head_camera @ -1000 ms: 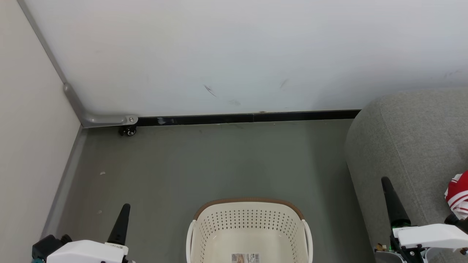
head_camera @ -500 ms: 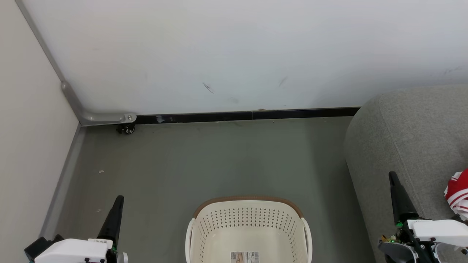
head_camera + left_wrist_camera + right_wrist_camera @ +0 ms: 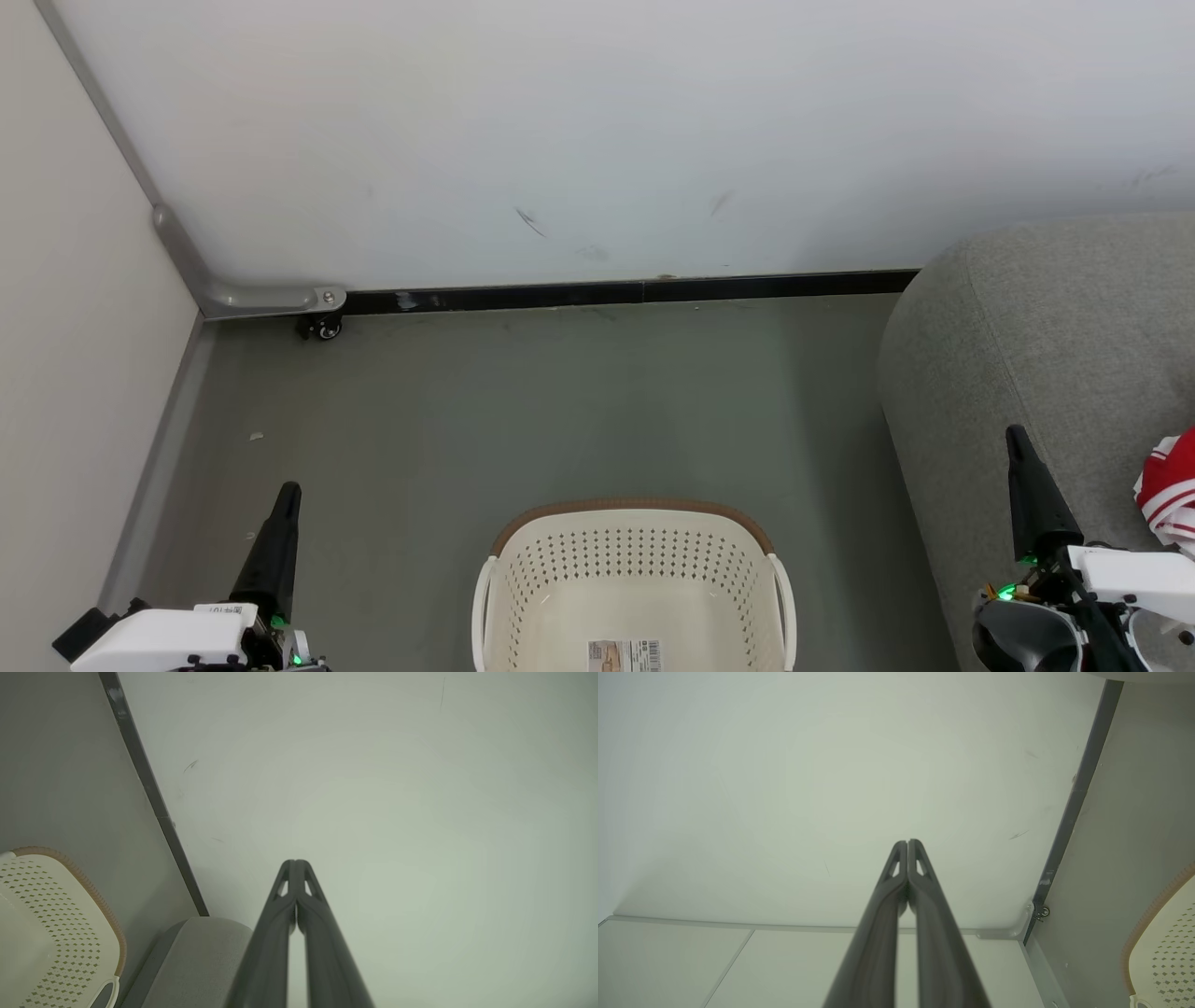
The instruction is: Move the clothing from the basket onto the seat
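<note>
While the left gripper and the right gripper both point level toward the wall with their fingers clenched on nothing, the basket sits on the floor between them, closest to the robot. The part of it in view holds only a label, and its near end is cut off. A red-and-white bunch of the clothing lies on the seat, just to the right of the right fingers and well apart from the left arm, so the right arm is much the nearer. Its long axis cannot be told, as the view's edge cuts it. By this layout the transfer looks not yet done. Farther off, grey floor runs to the white wall.
</note>
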Tool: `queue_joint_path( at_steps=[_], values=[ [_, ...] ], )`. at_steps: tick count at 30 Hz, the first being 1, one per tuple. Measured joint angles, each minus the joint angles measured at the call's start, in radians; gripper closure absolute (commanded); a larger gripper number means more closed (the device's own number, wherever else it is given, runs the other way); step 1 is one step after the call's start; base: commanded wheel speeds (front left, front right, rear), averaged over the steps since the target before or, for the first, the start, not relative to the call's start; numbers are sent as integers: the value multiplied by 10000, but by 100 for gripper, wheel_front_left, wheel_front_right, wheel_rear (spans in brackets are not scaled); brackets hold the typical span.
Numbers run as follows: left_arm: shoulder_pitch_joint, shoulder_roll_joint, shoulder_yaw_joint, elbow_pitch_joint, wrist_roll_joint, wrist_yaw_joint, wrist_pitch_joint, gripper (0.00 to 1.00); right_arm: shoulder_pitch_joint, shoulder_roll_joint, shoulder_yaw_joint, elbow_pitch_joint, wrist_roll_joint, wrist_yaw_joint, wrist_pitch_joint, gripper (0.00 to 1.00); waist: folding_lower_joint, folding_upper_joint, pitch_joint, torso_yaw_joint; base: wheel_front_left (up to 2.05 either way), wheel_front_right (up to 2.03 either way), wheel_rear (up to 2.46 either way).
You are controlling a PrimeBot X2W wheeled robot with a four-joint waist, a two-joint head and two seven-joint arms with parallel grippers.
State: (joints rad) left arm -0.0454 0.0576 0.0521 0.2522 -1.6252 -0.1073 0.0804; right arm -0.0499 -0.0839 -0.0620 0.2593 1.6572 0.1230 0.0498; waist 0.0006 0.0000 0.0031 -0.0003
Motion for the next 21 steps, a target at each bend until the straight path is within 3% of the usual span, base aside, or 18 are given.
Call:
queue_joint_path(
  at_steps=[21],
  values=[
    [-14, -8, 17, 127, 0, -77, 2, 100, -121, -2, -23, 35, 0, 0, 2, 100, -1, 0, -1, 1, 0, 0, 0]
  ],
)
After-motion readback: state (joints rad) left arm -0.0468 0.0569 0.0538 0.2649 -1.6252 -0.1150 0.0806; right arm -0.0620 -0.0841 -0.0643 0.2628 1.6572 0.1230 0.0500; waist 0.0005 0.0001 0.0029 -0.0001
